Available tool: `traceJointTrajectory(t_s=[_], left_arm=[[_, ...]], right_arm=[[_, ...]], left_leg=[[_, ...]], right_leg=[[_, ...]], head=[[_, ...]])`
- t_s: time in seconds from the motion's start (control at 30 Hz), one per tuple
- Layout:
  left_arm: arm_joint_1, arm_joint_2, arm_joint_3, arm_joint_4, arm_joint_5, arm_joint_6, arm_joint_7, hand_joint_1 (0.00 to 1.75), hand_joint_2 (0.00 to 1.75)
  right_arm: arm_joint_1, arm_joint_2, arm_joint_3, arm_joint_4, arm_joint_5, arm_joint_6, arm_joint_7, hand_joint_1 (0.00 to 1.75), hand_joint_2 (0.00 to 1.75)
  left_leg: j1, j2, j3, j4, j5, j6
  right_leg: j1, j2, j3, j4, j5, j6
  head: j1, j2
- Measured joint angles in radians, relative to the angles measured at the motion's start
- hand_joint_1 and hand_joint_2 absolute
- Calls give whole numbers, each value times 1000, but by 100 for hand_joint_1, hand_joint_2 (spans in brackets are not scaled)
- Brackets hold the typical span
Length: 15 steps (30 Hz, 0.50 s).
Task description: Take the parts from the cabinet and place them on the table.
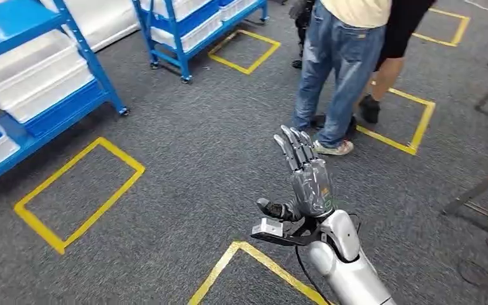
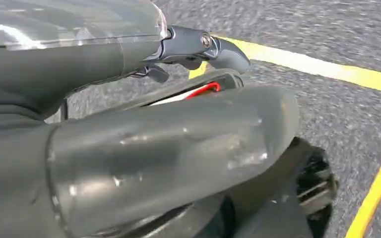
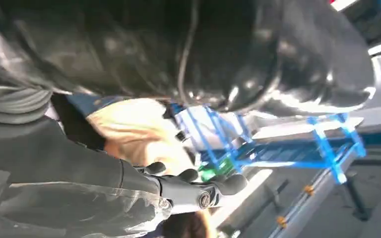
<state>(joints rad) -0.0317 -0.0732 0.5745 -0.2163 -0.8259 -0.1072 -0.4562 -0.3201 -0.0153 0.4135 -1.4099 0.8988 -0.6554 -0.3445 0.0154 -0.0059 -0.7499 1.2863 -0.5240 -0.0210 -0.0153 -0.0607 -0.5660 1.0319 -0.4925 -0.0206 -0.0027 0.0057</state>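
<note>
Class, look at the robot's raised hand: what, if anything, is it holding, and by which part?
Nothing. The right hand is raised with its fingers extended and apart, empty.

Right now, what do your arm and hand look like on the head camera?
The right arm is a smooth silver shell with a black cable alongside. The right hand has a grey ribbed back under clear film, silver-grey fingers and a dark thumb. A small grey camera block sits on a black bracket at the wrist.
</note>
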Motion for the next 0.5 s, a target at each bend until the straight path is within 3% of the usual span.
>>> traceJointTrajectory(t_s=[0.07, 0.1, 0.13, 0.17, 0.23, 0.27, 0.3, 0.33, 0.37, 0.43, 0.47, 0.5], left_arm=[[3, 3, 5, 1, 4, -14, 10, 0, 0], [3, 4, 8, 1, 6, -18, 18, 0, 0], [2, 5, 11, 1, 7, -24, 27, 0, 0], [3, 5, 13, 2, 9, -27, 32, 0, 0], [14, 8, 22, 3, 10, -30, 44, 0, 0], [16, 10, 27, 4, 10, -32, 47, 0, 0], [21, 10, 27, 4, 11, -33, 48, 0, 0], [22, 11, 27, 4, 11, -34, 50, 0, 0], [20, 13, 28, 4, 11, -34, 51, 0, 0], [19, 14, 30, 4, 11, -35, 52, 0, 0], [18, 14, 31, 4, 13, -39, 58, 0, 0], [18, 15, 34, 4, 18, -48, 71, 0, 0]], right_arm=[[-2, 2, 0, 6, 0, -8, -3, 0, 0], [-3, 3, -1, 10, -2, -15, -7, 0, 0], [-5, 4, -6, 14, -3, -24, -11, 0, 0], [-6, 4, -11, 18, -6, -29, -15, 0, 0], [-5, 6, -24, 28, -15, -34, -24, 0, 0], [-5, 7, -30, 31, -17, -35, -26, 0, 0], [-5, 7, -36, 34, -17, -36, -27, 0, 0], [-5, 7, -43, 36, -17, -40, -29, 0, 0], [-3, 7, -47, 38, -17, -41, -29, 0, 0], [7, 7, -56, 47, -18, -42, -30, 0, 0], [11, 7, -59, 50, -18, -42, -33, 0, 0], [13, 7, -63, 53, -18, -42, -38, 0, 0]], left_leg=[[0, 14, 90, -156, 75, 6], [-3, 47, 131, -228, 94, 12], [-20, 80, 144, -255, 79, 19], [-16, 62, 140, -254, 83, 28], [-19, 41, 135, -254, 83, 36], [-12, 30, 140, -263, 88, 44], [-9, 23, 144, -268, 91, 49], [-8, 15, 144, -270, 92, 54], [-8, 7, 143, -270, 93, 60], [-9, -21, 141, -269, 94, 61], [-9, -35, 142, -269, 94, 61], [-9, -49, 143, -268, 94, 61]], right_leg=[[0, -24, 5, 0, -4, 5], [2, -34, 9, 0, -7, 8], [12, -43, 9, 3, -12, 16], [12, -52, 10, 1, -12, 19], [14, -69, 17, -4, -12, 28], [12, -72, 21, -3, -17, 36], [5, -24, 19, 11, -30, 43], [3, 26, -1, 54, -59, 44], [3, 49, -38, 127, -100, 44], [3, 59, -114, 276, -156, 46], [2, 59, -131, 303, -150, 47], [2, 59, -129, 283, -123, 46]], head=[[0, 0], [0, 0], [0, 0], [2, 0], [1, 0], [1, 0], [2, 0], [1, 0], [2, 0], [1, 0], [2, 0], [2, 0]])
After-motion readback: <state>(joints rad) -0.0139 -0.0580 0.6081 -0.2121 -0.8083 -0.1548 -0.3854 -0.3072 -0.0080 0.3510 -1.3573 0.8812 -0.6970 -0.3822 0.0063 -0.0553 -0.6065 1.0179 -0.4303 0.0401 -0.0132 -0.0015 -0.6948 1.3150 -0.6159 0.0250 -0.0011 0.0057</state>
